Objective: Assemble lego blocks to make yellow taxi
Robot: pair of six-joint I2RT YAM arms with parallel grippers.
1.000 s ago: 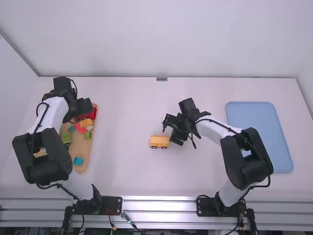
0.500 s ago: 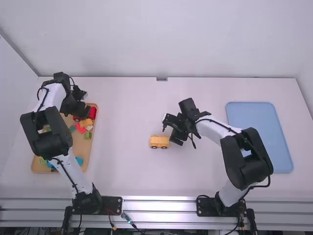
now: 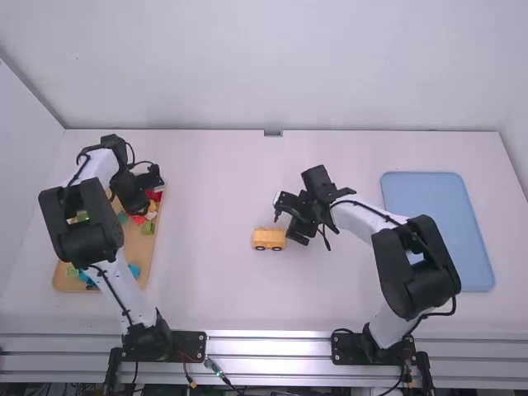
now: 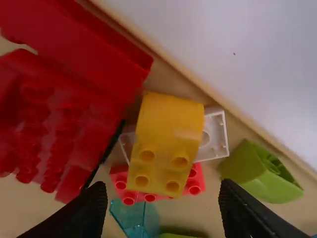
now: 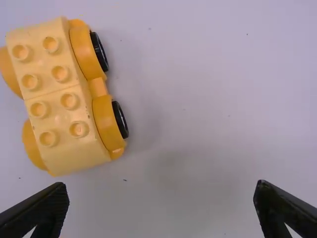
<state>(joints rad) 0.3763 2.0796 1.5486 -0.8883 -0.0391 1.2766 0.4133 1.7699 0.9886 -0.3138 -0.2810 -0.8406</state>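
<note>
High view: fixed camera above and behind arms, facing forward and down; farthest off, takes in both left claw (image 3: 138, 206) and right claw (image 3: 302, 233).
Left wrist view: close, looks past left claw's fingertips into tray (image 3: 141, 252); yellow brick (image 4: 169, 126) lies beyond them.
Right wrist view: close, looks past right claw's fingertips onto table (image 5: 188, 119).
Shared with high view: tray contents by left claw; yellow car (image 3: 269, 239) beside right claw.

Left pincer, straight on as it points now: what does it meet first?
Most likely the yellow curved brick, four studs showing, lined up between the left pincer's open fingers. Exact depth is unclear, so a fingertip could touch something beside it first.
</note>
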